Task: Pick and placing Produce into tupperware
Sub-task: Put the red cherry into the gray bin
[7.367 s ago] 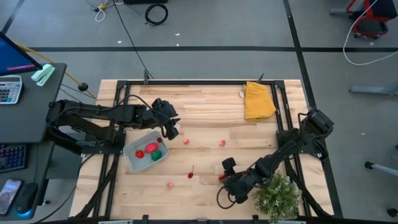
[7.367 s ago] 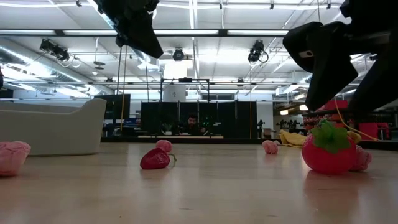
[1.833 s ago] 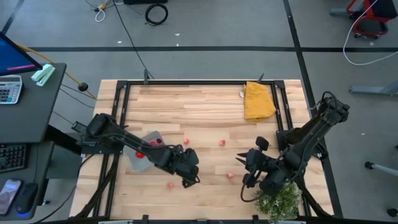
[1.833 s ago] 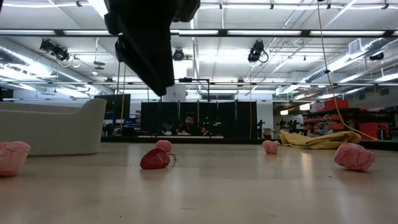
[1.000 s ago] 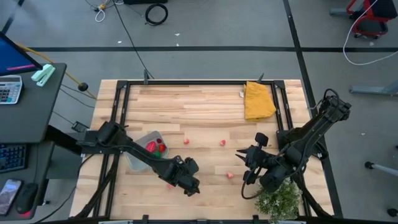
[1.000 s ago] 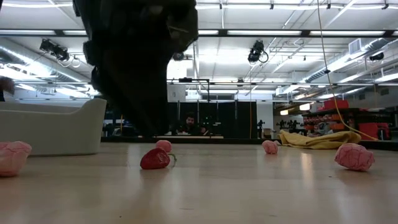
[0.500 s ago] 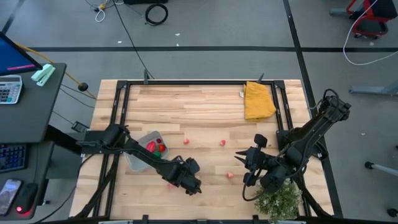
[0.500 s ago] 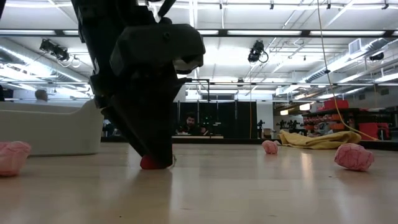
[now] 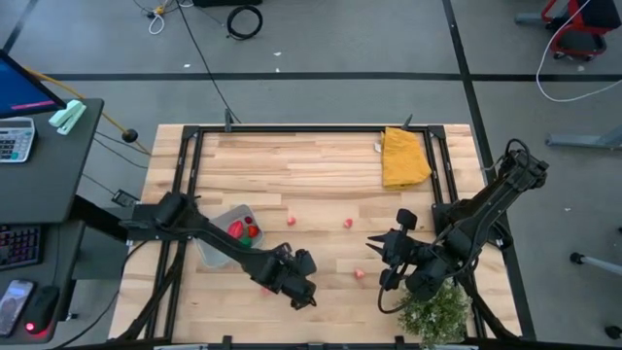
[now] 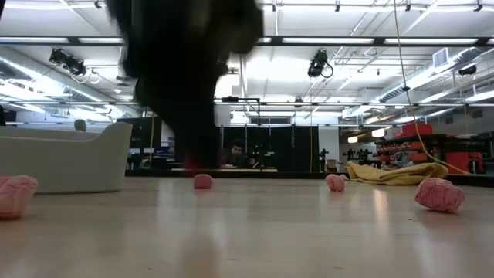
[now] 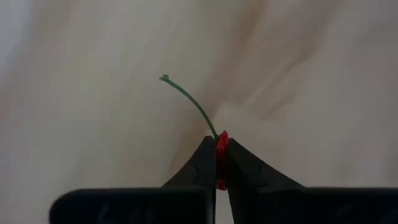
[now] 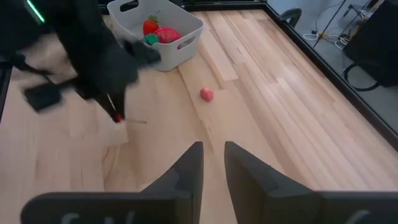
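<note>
The tupperware (image 9: 216, 243), a pale tub at the table's left, holds red and green produce (image 12: 157, 31). My left gripper (image 9: 305, 294) is near the table's front edge, shut on a small red produce piece (image 11: 221, 138) with a thin green stem (image 11: 186, 99). Loose pink pieces lie on the wood at mid-table (image 9: 291, 222), (image 9: 347, 224), (image 9: 359, 274). My right gripper (image 12: 212, 158) hovers right of centre, its fingers a narrow gap apart with nothing between them. My left gripper pinches the red piece (image 11: 221, 138) between its two fingertips (image 11: 205, 155), coming from above at a slant. Only a sliver of red shows between the fingers, and the stem sticks out past them. In the low view the piece (image 10: 191, 164) hangs clear of the table.
A bushy green plant (image 9: 433, 309) stands at the near right corner, close behind my right arm. A yellow folded cloth (image 9: 405, 157) lies at the far right. Another pink piece (image 10: 15, 193) lies near the tub. Black frame rails (image 9: 185, 194) border the wood.
My left gripper came down on the red piece near the table's front edge, shut on it, and raised it off the wood. The spot where the piece lay now shows bare in the low view.
</note>
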